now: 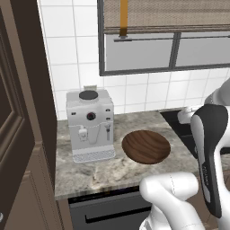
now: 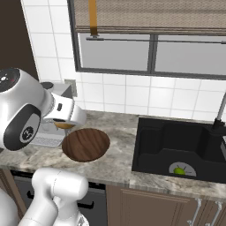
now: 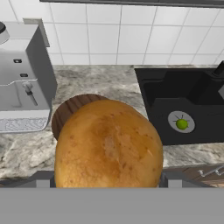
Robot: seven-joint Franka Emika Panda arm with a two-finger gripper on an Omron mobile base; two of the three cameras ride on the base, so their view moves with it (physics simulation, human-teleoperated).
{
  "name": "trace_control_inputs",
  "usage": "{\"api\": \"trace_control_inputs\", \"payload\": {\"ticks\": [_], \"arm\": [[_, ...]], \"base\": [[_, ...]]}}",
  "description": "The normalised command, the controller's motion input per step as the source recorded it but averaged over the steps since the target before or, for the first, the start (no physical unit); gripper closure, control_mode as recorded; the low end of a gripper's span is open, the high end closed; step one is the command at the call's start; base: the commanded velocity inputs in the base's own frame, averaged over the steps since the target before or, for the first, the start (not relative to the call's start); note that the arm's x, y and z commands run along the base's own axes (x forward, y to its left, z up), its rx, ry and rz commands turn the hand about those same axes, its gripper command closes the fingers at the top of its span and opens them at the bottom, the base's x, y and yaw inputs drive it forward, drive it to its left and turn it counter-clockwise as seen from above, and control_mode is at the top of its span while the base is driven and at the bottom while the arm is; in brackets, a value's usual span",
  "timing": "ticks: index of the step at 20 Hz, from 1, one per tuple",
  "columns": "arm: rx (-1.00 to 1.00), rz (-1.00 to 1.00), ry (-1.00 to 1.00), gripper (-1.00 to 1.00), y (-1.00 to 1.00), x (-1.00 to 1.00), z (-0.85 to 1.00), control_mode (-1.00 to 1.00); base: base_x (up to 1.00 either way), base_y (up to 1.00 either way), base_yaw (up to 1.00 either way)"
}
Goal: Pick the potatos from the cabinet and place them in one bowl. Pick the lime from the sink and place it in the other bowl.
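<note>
Between my fingers, potato [image 3: 108,144] pinched wide, hanging high and well short of wooden bowl [image 3: 72,111], not yet over it. Release now: judge it could fall short of bowl, roll across marble counter [image 1: 103,173] toward coffee machine [image 1: 90,123] at left or off near edge. Lime [image 2: 178,170] waits in black sink [image 2: 150,145] at right, on strainer.

Arm raised over the counter, gripper closed on a potato

The white arm bends up from the base and reaches forward and down. Its gripper [image 2: 65,125] hangs high above the counter with the jaws spread wide around a golden-brown potato [image 3: 108,146], which sits clamped between the two fingers and bulges out past them in the hand view.
</note>
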Motion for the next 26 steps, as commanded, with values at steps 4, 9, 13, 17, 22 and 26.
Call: {"api": "trace_control_inputs", "payload": {"ticks": [4, 9, 13, 17, 22, 26], "arm": [[0.0, 0.0, 0.0, 1.0, 0.0, 0.0, 0.0, -1.0], [0.03, 0.0, 0.0, 1.0, -0.12, 0.06, -0.03, -1.0], [0.07, 0.0, 0.01, 1.0, -0.06, 0.23, -0.03, -1.0], [0.05, 0.0, 0.06, 1.0, 0.0, 0.29, -0.08, -1.0], [0.0, 0.0, 0.14, 1.0, 0.02, 0.17, -0.1, -1.0], [0.0, 0.0, 0.19, 1.0, 0.09, 0.06, -0.12, -1.0]], "base": [[0.0, 0.0, 0.0], [0.0, 0.0, 0.0], [0.0, 0.0, 0.0], [0.0, 0.0, 0.0], [0.0, 0.0, 0.0], [0.0, 0.0, 0.0]]}}
